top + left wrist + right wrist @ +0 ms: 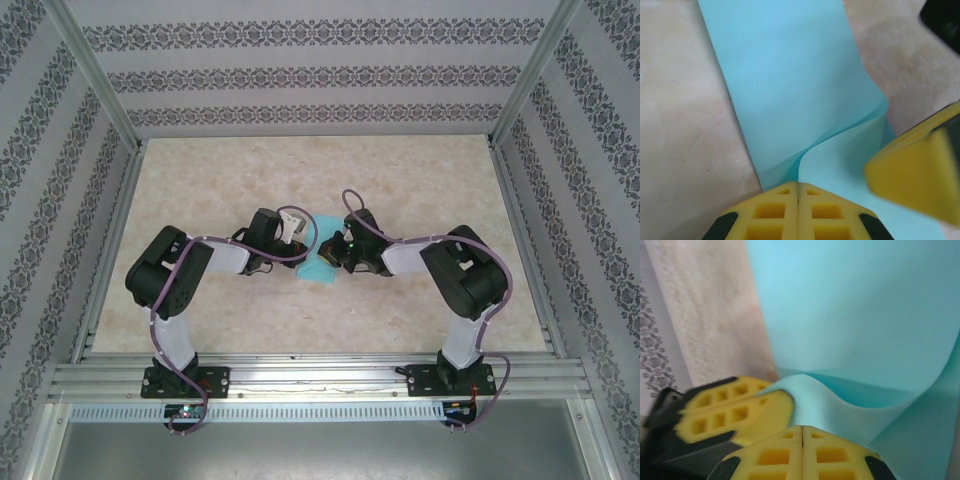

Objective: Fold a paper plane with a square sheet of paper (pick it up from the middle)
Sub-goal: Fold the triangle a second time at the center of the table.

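Square sheet of paper [790, 75] lies buckled on the counter [685, 125], ahead of and between both tools. Left tool [798, 187] and right tool [802, 430] are fully closed, only the left pinching a raised fold.

- Beige marbled table [200, 190] spreads across the middle.
- Striped, flower-patterned wall panels [300, 75] close it in on three sides.
- Silver metal posts [95, 75] slant up from the far corners.
- Slotted metal rail [320, 372] runs along the near edge.

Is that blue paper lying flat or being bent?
Bent: the square sheet of paper curls up in a wave where the shut left gripper pinches it.
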Action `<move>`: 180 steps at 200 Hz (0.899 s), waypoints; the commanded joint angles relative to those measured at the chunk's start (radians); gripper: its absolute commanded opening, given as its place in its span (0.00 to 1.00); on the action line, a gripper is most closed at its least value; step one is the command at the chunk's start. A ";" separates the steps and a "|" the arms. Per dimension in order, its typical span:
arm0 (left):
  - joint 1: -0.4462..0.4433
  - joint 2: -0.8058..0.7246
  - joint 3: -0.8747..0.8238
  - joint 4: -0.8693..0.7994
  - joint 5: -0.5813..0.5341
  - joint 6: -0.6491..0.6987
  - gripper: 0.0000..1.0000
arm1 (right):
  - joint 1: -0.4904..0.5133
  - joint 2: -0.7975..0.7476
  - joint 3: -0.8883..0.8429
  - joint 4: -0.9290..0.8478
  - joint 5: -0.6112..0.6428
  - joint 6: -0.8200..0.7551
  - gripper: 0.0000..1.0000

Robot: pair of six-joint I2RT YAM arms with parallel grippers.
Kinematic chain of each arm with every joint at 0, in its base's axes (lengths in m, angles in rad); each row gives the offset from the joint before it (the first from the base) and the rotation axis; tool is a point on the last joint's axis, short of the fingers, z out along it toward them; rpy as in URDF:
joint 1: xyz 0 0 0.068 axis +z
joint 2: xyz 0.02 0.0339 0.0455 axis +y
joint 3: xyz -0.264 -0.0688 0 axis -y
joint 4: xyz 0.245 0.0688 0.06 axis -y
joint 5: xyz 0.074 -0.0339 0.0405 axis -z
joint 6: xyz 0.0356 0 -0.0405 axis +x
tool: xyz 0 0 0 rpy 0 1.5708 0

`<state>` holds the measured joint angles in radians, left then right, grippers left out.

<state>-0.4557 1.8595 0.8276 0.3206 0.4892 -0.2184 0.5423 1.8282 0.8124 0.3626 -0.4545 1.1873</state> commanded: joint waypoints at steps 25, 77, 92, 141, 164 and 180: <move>0.012 0.024 0.009 -0.067 -0.003 0.024 0.00 | -0.035 0.019 -0.004 0.006 -0.010 0.024 0.00; 0.011 0.023 0.006 -0.077 -0.004 0.025 0.00 | -0.037 0.062 -0.063 -0.009 0.079 0.067 0.00; 0.011 0.021 0.006 -0.079 -0.006 0.029 0.00 | -0.043 0.049 -0.070 -0.004 0.076 0.077 0.00; 0.012 0.022 0.010 -0.087 -0.004 0.030 0.00 | -0.077 -0.037 -0.039 -0.085 0.094 0.029 0.00; 0.011 0.020 0.013 -0.087 -0.004 0.030 0.00 | -0.092 -0.002 -0.064 -0.072 0.089 0.035 0.00; 0.012 0.020 0.013 -0.089 -0.002 0.030 0.00 | -0.094 0.020 -0.082 -0.044 0.088 0.042 0.00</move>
<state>-0.4561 1.8595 0.8349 0.3038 0.4900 -0.2115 0.4538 1.8202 0.7666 0.3271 -0.3927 1.2282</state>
